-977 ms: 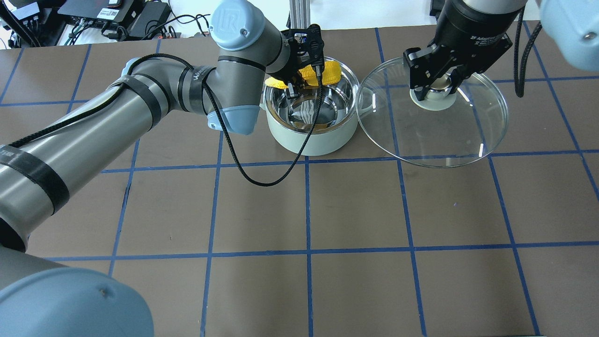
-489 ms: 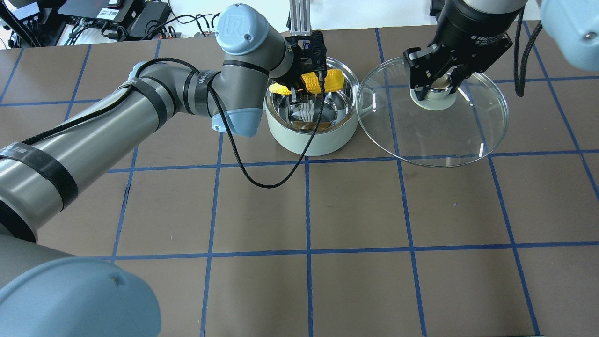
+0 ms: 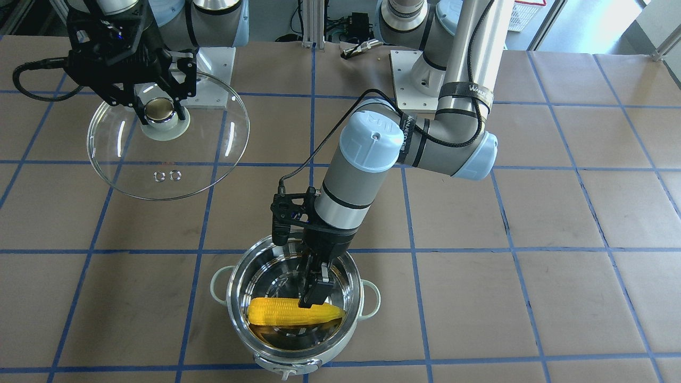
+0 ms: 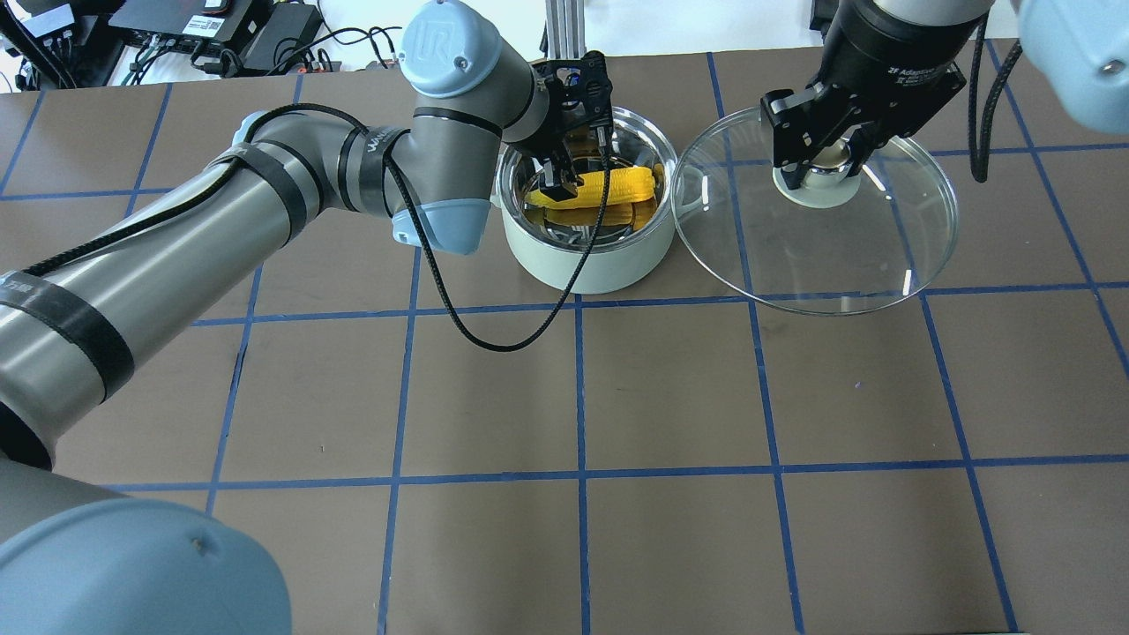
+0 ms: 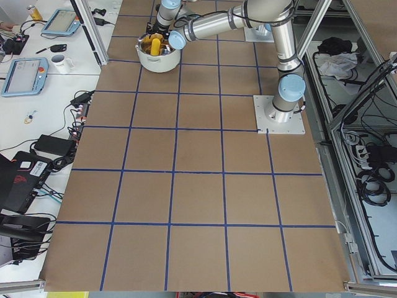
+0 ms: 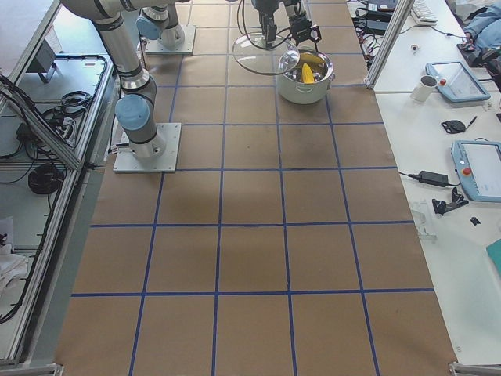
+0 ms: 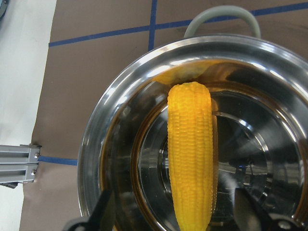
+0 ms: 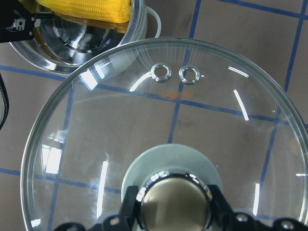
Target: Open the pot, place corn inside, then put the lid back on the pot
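Corn [image 3: 287, 313] lies in the pot [image 3: 239, 282], left claw [image 7: 174, 209] spread above; right claw [image 3: 160, 110] pinches the lid [image 3: 207, 138], upper left. Next: withdraw, then re-cover.

“UR”, left arm cap [image 4: 438, 40]; “2F Adaptive”, right jaws' housing [image 4: 917, 75]

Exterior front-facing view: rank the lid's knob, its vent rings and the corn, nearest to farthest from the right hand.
1. The knob: gripped in the right hand, at the centre of the lid.
2. The vent rings: on the glass, toward the camera.
3. The corn: far off, lying in the pot.
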Action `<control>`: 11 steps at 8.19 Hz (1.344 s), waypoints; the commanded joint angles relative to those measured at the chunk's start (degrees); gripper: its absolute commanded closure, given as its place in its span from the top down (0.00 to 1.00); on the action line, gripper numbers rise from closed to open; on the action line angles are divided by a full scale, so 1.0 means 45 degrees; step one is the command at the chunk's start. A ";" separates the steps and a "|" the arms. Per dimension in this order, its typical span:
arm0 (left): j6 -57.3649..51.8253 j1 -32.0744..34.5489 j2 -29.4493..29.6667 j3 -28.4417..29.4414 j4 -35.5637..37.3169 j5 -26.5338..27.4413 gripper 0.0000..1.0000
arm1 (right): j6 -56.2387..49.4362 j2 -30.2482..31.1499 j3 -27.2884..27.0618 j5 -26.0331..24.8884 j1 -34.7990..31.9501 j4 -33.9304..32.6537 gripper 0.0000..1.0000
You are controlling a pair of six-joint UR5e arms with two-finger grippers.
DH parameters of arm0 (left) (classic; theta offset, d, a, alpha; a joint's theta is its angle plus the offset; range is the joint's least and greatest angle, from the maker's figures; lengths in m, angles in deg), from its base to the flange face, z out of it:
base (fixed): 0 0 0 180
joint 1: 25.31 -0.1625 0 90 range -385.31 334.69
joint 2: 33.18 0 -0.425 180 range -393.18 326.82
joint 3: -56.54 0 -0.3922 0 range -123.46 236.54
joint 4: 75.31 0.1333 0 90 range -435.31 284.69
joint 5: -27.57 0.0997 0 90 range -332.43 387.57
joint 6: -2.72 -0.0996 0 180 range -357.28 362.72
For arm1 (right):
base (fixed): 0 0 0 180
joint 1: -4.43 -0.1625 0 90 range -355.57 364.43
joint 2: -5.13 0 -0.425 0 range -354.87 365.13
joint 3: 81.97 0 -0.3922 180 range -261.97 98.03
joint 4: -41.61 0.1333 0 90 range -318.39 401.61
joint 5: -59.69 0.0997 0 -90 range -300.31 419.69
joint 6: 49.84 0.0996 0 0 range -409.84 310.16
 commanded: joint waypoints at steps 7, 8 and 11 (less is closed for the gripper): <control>0.4336 -0.4319 -0.3621 0.0045 -0.5556 -0.0071 0.94 | 0.3449 -0.3764 0.2109 -0.0043 -0.1713 -0.2334 0.31; 0.5863 -0.4811 -0.4052 0.0045 -0.6003 -0.0071 1.00 | 0.4308 -0.4369 0.2187 -0.0102 -0.2357 -0.3037 0.31; 0.9723 -0.4933 -0.5379 -0.0052 -0.8053 0.0397 1.00 | 0.5410 -0.5699 0.2227 -0.1080 -0.3535 -0.4873 0.31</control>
